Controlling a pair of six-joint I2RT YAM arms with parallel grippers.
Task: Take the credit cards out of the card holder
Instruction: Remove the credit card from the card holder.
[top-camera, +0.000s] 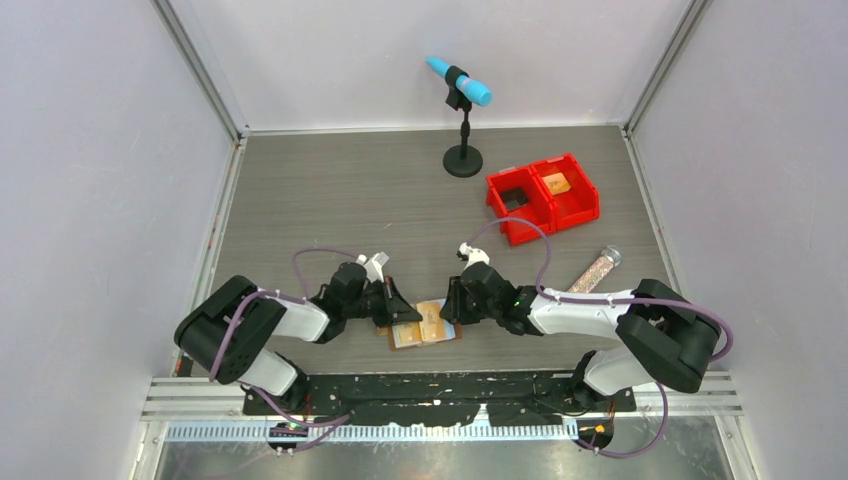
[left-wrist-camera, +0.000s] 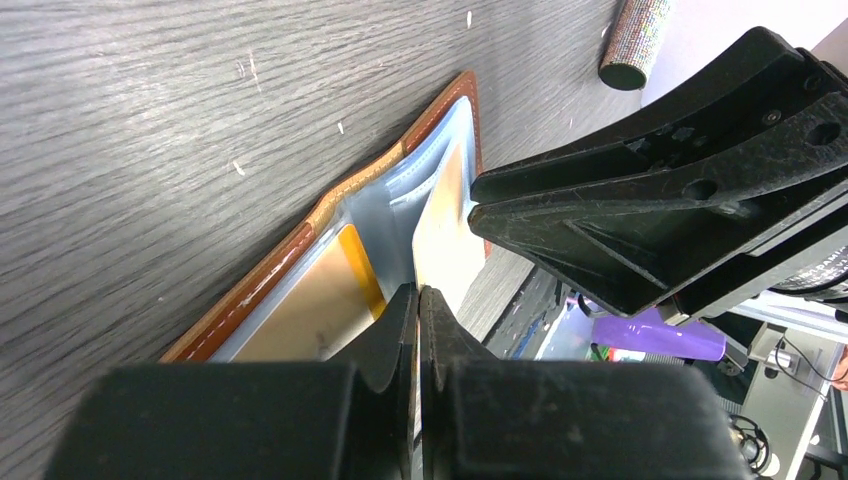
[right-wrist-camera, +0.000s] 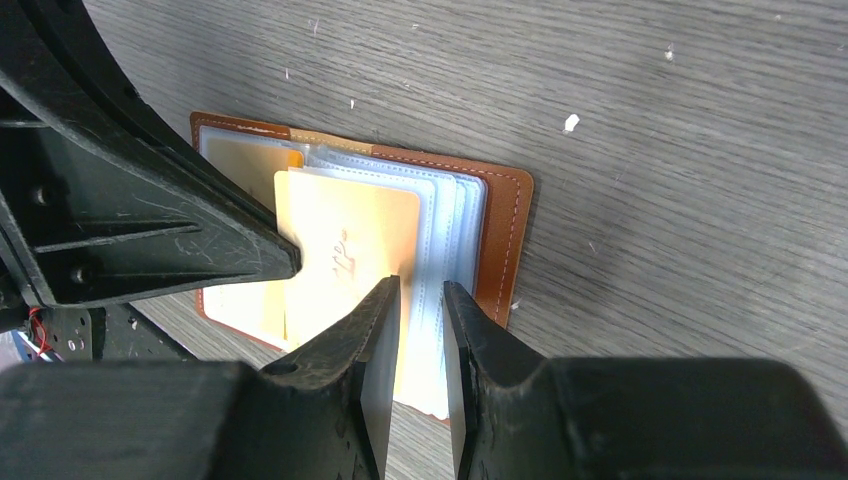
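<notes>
Left gripper (left-wrist-camera: 418, 300) pinches card (left-wrist-camera: 440, 240) in card holder (left-wrist-camera: 300, 250).

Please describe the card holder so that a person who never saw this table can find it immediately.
Look at the near edge of the grey table, in the gap between the two robot arms. There the card holder lies open and flat. It is the only brown leather thing, with pale plastic sleeves and yellowish cards inside, unlike the red bins far behind.
</notes>
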